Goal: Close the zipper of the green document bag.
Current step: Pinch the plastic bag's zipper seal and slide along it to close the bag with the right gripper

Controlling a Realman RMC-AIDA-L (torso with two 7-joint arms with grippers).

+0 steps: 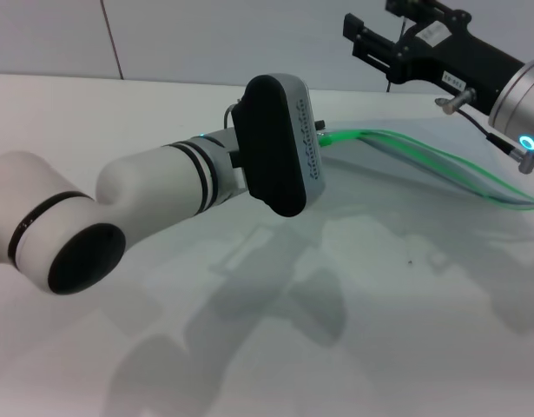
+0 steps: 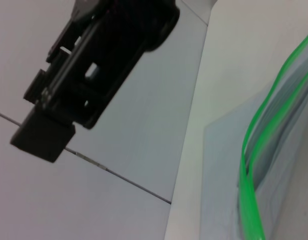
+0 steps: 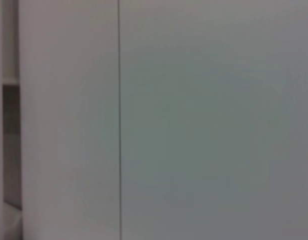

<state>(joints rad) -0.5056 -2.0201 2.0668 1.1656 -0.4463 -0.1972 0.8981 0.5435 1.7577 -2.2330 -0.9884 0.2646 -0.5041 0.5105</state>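
Green zipper [image 1: 440, 161] gapes, two strips apart; document bag [image 2: 224, 165] not closed. My left gripper [image 1: 323, 139] sits at its end, grip hidden. Right gripper [image 1: 362, 39] hovers, can't tell.

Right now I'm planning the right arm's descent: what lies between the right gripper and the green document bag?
Nothing: in the head view the right gripper hangs raised above the green document bag, with only bare white table around.

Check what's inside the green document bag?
Nothing visible inside the flat translucent blue-grey plastic document bag; its bright green zipper strips are parted, mouth open. The end near the left arm's wrist housing is covered, slider unseen.
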